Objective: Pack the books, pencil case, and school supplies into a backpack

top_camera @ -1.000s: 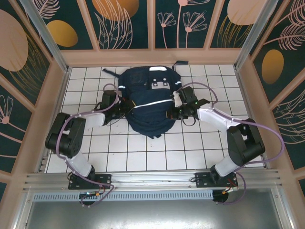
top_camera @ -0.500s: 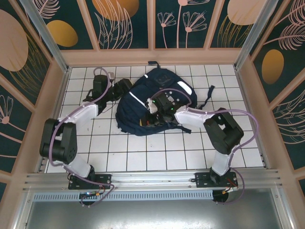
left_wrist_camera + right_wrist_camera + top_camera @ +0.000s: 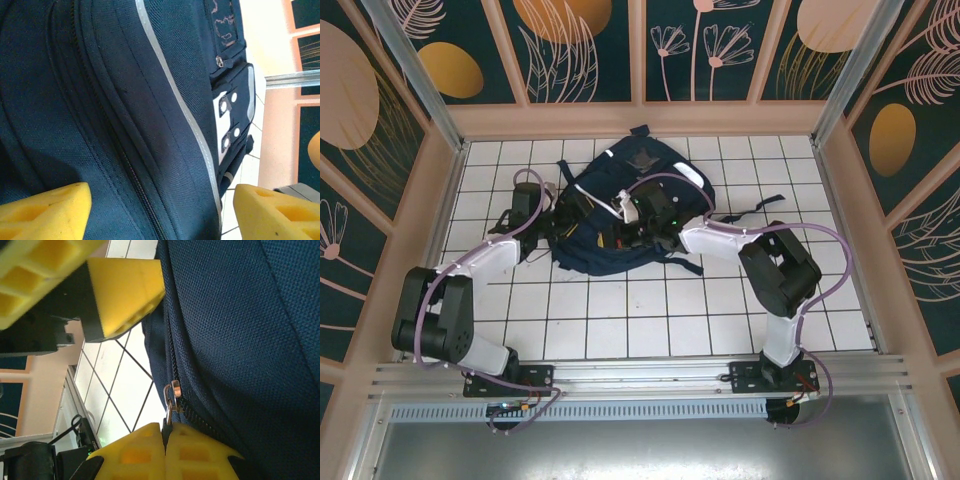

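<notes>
Found the backpack point(image 3: 610, 180) slumped mid-table point(image 3: 620, 320), grey patch up, straps trailing right. Spread the left gripper point(image 3: 160, 210) wide and empty, close over the backpack's striped side. Pinched the right gripper point(image 3: 165, 455) fully together on the zip pull point(image 3: 172, 392), low on the zip point(image 3: 172, 357) beside bare tiles. Judged loading done and closing begun, with most zipping perhaps left. Could not tell whether book, pencil case and supplies sat inside: cloth hid the interior. Could not make out, from above, how much zip stood open, arms and cables crossing the backpack. Lost the pull's tab between yellow fingertips point(image 3: 200, 460).
</notes>
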Robot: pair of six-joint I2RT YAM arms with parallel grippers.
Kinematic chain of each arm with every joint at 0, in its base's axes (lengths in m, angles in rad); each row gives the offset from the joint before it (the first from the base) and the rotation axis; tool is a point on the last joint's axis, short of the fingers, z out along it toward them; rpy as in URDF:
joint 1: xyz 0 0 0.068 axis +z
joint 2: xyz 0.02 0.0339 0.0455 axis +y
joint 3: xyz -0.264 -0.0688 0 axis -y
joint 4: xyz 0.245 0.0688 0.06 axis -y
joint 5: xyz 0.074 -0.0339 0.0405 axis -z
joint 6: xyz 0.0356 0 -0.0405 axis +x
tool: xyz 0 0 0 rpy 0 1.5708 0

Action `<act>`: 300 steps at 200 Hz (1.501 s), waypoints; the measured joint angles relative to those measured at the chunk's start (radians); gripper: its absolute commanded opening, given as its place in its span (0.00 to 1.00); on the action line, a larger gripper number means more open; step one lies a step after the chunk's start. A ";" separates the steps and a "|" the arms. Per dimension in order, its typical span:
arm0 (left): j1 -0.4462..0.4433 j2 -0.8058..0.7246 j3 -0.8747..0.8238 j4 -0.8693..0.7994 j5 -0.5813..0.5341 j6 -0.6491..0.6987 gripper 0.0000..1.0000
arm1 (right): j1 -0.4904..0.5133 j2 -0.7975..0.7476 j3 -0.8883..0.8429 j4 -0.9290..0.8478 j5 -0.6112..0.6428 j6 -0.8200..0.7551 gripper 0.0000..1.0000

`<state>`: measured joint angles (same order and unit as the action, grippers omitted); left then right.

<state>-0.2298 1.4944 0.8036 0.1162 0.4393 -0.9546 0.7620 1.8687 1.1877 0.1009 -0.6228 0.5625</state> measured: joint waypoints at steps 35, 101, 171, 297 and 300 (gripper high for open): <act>0.000 0.063 0.004 0.019 0.003 -0.004 0.52 | 0.000 -0.001 -0.018 0.032 -0.005 0.002 0.00; -0.001 0.119 0.006 0.021 0.006 -0.018 0.00 | 0.026 -0.001 -0.019 -0.025 0.051 -0.064 0.00; -0.034 0.119 0.061 -0.094 0.036 0.027 0.00 | 0.026 -0.098 -0.085 -0.164 0.171 -0.245 0.00; -0.033 0.128 0.138 -0.136 0.047 0.099 0.00 | -0.210 -0.185 -0.071 -0.484 0.269 -0.485 0.00; -0.034 0.129 0.142 -0.136 0.050 0.099 0.00 | -0.214 -0.180 -0.063 -0.489 0.271 -0.487 0.00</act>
<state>-0.2634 1.6234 0.9455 -0.0196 0.4889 -0.8555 0.5480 1.6882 1.1244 -0.3878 -0.3519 0.0757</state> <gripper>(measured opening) 0.064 0.050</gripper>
